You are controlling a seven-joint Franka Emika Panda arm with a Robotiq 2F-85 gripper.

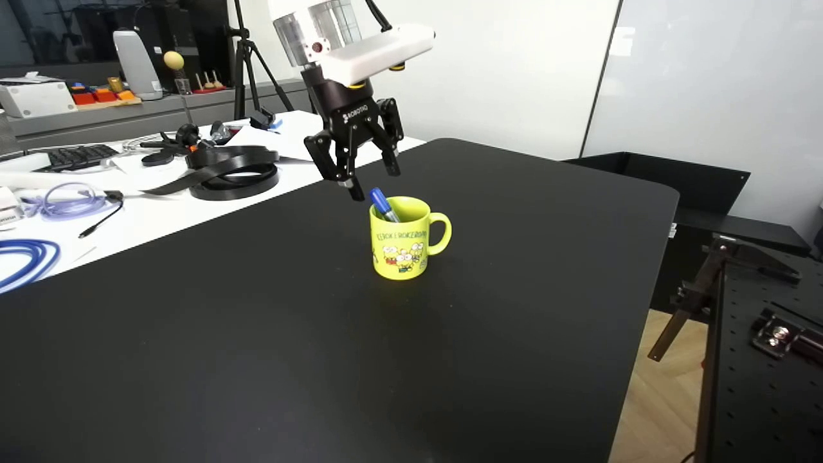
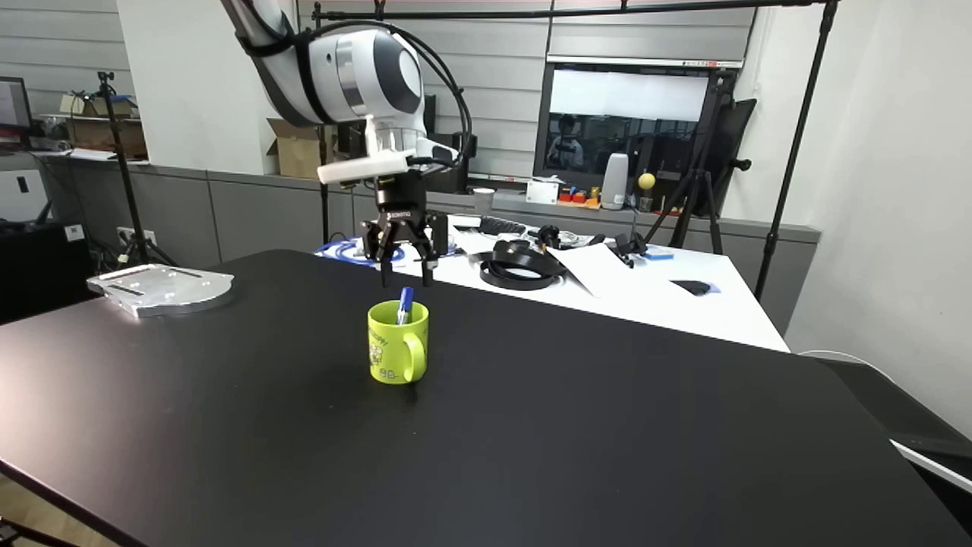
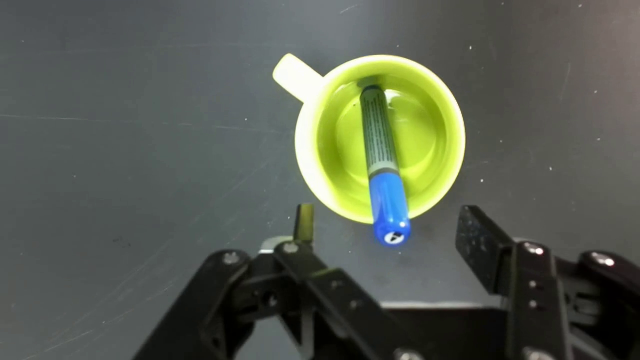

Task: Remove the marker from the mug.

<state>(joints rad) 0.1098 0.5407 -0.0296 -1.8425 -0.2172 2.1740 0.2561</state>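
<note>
The yellow mug [image 1: 400, 257] stands upright on the black table; it also shows in both other views [image 2: 389, 353] [image 3: 454, 135]. Its handle points up-left in the wrist view. The blue marker [image 1: 382, 202] leans inside the mug, blue cap up and sticking out over the rim [image 2: 405, 302]. In the wrist view the grey-white barrel of the marker [image 3: 378, 127] reaches to the mug's inner far wall. My gripper [image 1: 374, 183] is open and empty, just above the mug [image 2: 406, 281]. In the wrist view its fingers [image 3: 386, 210] stand apart on either side of the cap, touching nothing.
A white table behind holds a coiled black band [image 1: 235, 183], a blue cable coil [image 1: 29, 260] and a keyboard [image 1: 80, 156]. A flat silver plate [image 2: 163, 287] lies at the black table's far edge. The black table [image 1: 257, 360] surrounds the mug.
</note>
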